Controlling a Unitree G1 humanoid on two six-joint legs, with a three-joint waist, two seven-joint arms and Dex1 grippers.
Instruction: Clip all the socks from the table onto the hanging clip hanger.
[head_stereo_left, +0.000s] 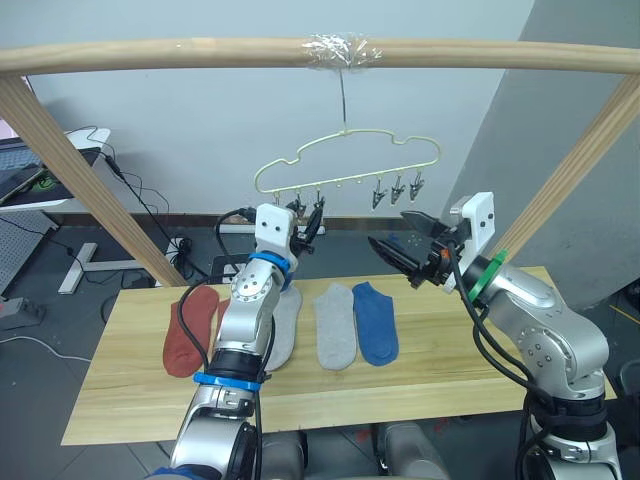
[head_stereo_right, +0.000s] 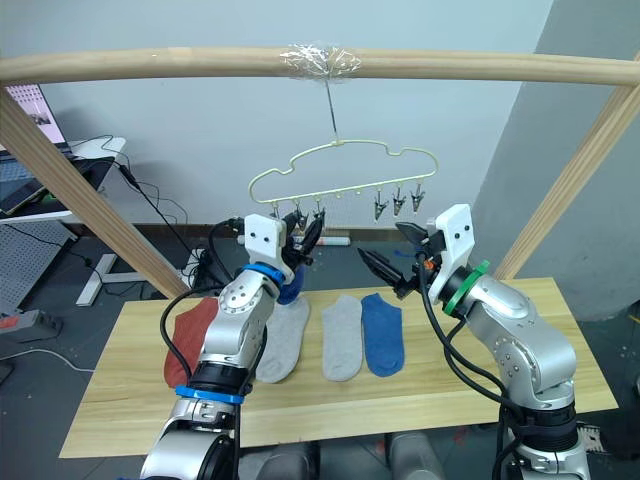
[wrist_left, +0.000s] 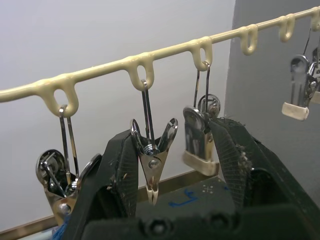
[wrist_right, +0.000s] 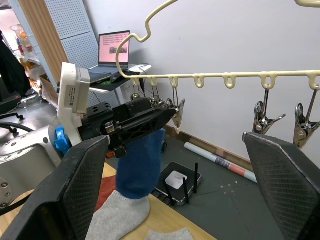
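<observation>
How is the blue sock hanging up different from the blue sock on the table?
The hanging blue sock dangles by the left hand, near the clip hanger. The other blue sock lies flat on the table, touched by no hand. Both are the same blue.

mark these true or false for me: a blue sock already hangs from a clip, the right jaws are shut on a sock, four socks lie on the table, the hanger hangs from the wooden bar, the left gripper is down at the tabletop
1. A blue sock hangs from a clip on the clip hanger: true.
2. The right gripper has its jaws shut on a sock: false, they are open and hold nothing.
3. Four socks lie on the table: true, one rust-red sock, two grey socks and one blue.
4. The hanger hangs from the wooden bar: true.
5. The left gripper is at the tabletop: false, it is raised at the hanger's left clips.
</observation>
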